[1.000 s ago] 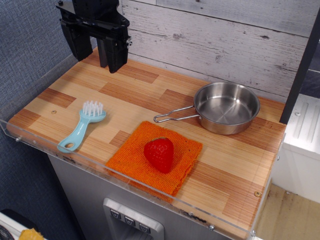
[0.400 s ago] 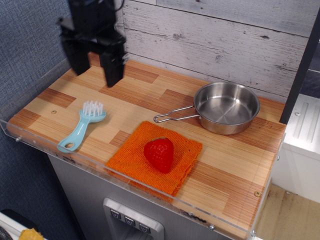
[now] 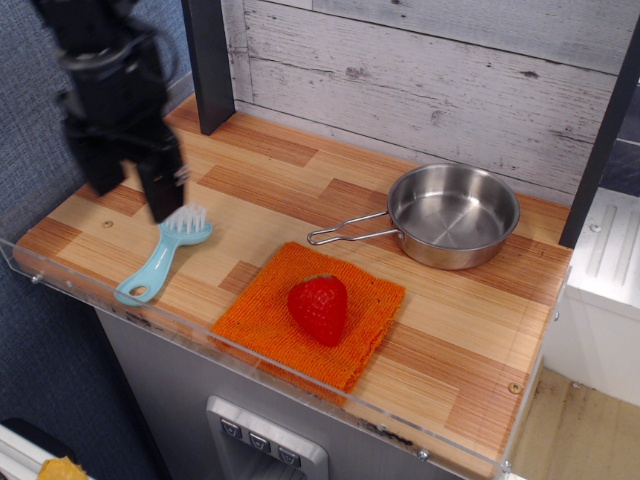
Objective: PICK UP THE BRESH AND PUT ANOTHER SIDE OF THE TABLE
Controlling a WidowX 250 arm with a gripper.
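Observation:
The light-blue brush (image 3: 160, 255) lies on the wooden table (image 3: 300, 200) near the front left, white bristles up and toward the back, handle hole toward the front rim. My black gripper (image 3: 130, 195) hangs open just above and left of the brush head. Its right finger (image 3: 162, 190) is above and just left of the bristles. It holds nothing.
An orange cloth (image 3: 310, 315) with a red strawberry (image 3: 318, 308) on it lies at the front middle. A steel pan (image 3: 452, 215) with a wire handle stands at the back right. A clear acrylic rim (image 3: 250, 365) edges the table. A dark post (image 3: 208, 65) stands at the back left.
My gripper has moved from the back left corner forward, left and down, to just above the brush head. It stays open. The brush has not moved.

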